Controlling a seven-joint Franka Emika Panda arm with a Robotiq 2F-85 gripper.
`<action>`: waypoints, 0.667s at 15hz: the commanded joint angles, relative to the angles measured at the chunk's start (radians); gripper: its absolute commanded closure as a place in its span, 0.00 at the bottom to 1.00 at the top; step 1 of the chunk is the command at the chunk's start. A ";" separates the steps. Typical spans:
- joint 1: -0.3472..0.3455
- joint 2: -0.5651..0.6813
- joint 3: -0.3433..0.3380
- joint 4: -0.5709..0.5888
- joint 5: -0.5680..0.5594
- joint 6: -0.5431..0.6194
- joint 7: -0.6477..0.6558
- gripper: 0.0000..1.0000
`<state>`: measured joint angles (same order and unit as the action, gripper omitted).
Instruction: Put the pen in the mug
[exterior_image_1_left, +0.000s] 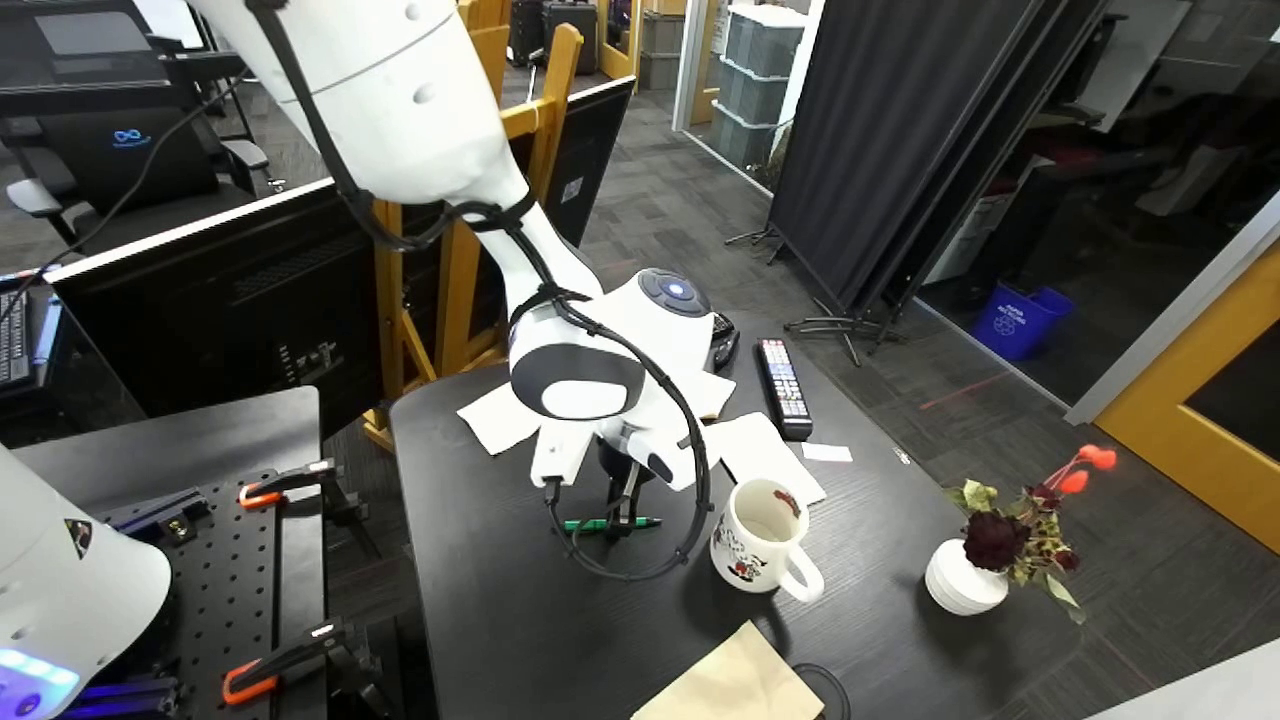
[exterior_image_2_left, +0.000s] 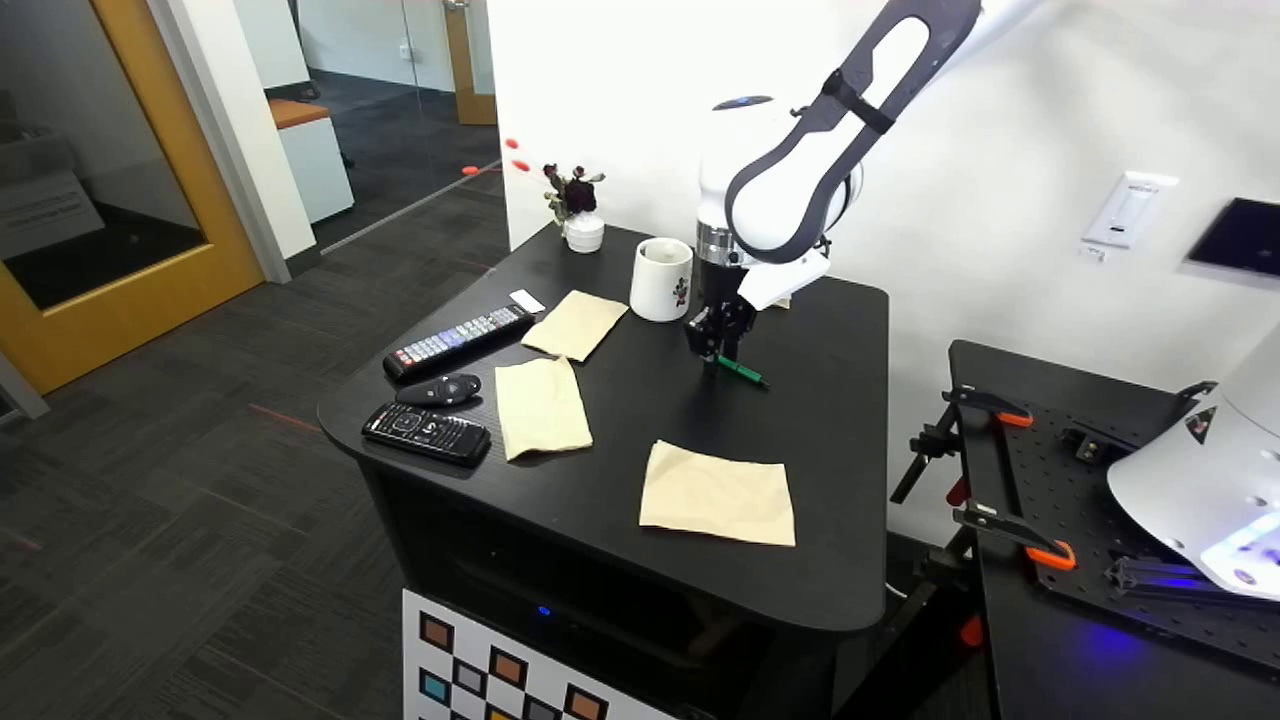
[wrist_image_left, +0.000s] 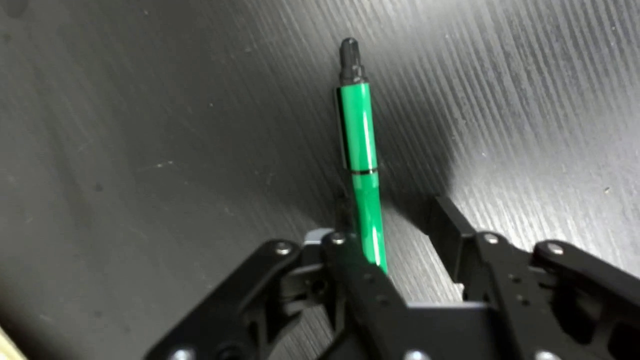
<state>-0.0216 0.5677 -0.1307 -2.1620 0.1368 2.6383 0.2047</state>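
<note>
A white robot arm (exterior_image_1_left: 430, 120) reaches over a black tabletop (exterior_image_2_left: 830, 450), on which cream-coloured sheets (exterior_image_2_left: 716, 495) are lying. At the end of this arm, the black pincer (wrist_image_left: 392, 220) points downward and is close to the tabletop. Its two fingers (wrist_image_left: 450, 240) are spread apart, and in the wrist view a clear, fairly wide gap is seen between them. The mug (exterior_image_1_left: 750, 550), white with a coloured print and a side handle, stands upright on the tabletop, near the pincer but apart from it. The thin green pen (wrist_image_left: 363, 140) lies ungripped on the tabletop under the pincer, and its length enters into the gap between the fingers. It is nearer to the finger at the left of the wrist view, which hides a part of it; whether these two are touching is not clear to see. Between the pen and the other finger, a strip of the tabletop is visible. The pen's body is glossy, with a narrow dark strip along one side. One end carries a short black tip, and a thin black ring goes around the green body.
</note>
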 joint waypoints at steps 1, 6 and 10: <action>-0.003 0.010 -0.003 0.013 -0.008 0.011 0.029 0.88; 0.018 -0.023 -0.012 -0.011 -0.021 0.027 0.047 0.97; 0.050 -0.118 -0.022 -0.072 -0.033 0.097 0.061 0.97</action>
<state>-0.0056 0.5501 -0.1310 -2.1672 0.1350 2.6941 0.2145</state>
